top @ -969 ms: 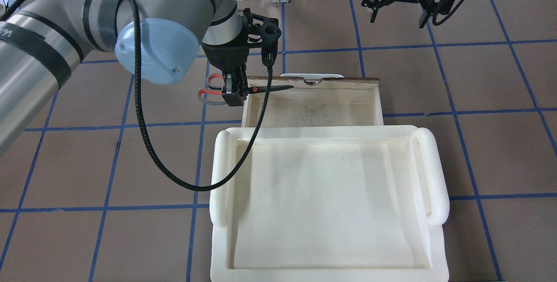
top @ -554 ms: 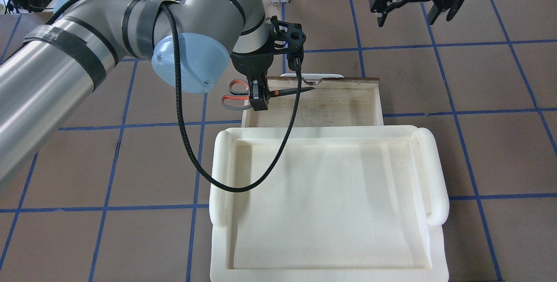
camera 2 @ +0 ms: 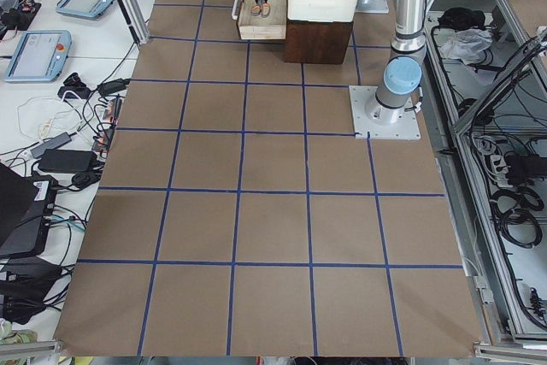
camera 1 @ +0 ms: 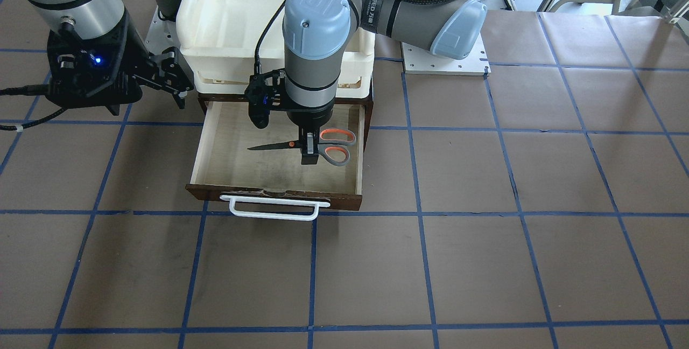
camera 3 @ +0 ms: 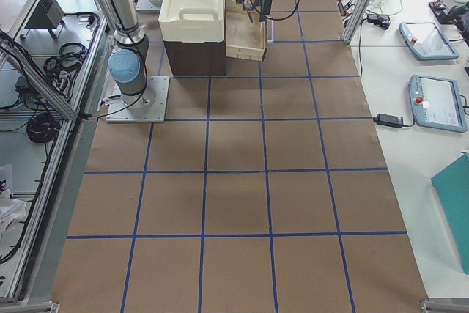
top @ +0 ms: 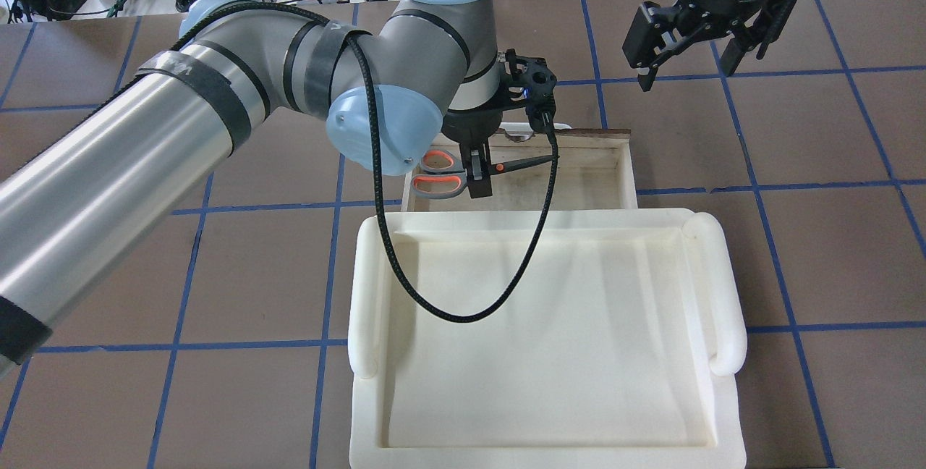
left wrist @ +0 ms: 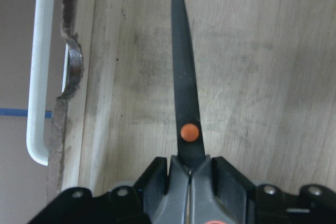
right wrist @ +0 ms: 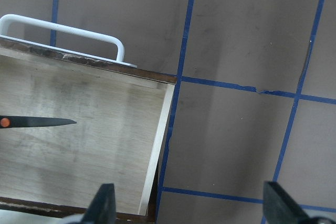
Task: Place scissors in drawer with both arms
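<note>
The scissors [camera 1: 336,147], with grey handles lined in orange and dark blades, are held level over the pale inside of the open drawer [camera 1: 200,155]. My left gripper [camera 1: 308,152] is shut on them just behind the orange pivot. In the overhead view the left gripper [top: 477,179] holds the scissors [top: 438,172] over the left half of the drawer [top: 626,165], blades pointing right. The left wrist view shows the blade [left wrist: 184,87] over the drawer floor [left wrist: 262,77]. My right gripper [top: 687,71] is open and empty, beyond the drawer's far right corner; it also shows in the front view [camera 1: 177,82].
A cream-white plastic tray bin [top: 723,295] sits on top of the cabinet, behind the pulled-out drawer. The white bar handle [camera 1: 274,209] is on the drawer's front. Brown table with blue tape lines lies all around.
My left arm has carried the scissors to the right, from outside the drawer's left wall to over its inside. The right gripper has shifted slightly and stays open.
</note>
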Robot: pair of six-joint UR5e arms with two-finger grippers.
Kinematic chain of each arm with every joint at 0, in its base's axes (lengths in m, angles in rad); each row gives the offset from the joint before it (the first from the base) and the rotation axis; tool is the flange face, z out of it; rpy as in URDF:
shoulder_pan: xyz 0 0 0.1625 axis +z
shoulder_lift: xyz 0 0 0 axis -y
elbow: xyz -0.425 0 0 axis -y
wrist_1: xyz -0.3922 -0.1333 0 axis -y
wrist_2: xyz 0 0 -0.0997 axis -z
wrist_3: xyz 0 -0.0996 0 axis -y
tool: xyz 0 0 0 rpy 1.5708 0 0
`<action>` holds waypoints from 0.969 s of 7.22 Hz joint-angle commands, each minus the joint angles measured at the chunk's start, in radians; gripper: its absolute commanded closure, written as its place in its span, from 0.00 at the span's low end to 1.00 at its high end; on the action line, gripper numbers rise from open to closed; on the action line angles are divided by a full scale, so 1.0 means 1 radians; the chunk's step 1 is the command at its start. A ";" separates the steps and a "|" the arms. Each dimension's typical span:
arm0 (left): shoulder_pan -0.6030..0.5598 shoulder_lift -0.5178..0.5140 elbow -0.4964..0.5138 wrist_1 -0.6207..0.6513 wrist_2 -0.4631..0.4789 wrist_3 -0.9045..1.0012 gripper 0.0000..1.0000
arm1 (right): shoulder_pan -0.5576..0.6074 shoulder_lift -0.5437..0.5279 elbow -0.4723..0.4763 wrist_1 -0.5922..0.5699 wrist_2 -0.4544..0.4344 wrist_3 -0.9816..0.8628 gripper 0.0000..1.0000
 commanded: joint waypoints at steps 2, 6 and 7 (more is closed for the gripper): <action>-0.033 -0.037 -0.008 0.025 0.004 0.000 1.00 | -0.002 -0.012 0.000 0.023 -0.002 -0.008 0.00; -0.042 -0.060 -0.025 0.025 0.001 0.012 1.00 | -0.037 -0.031 0.000 0.052 -0.003 -0.005 0.00; -0.042 -0.060 -0.027 0.023 0.001 0.012 1.00 | -0.047 -0.033 0.000 0.054 -0.005 -0.005 0.00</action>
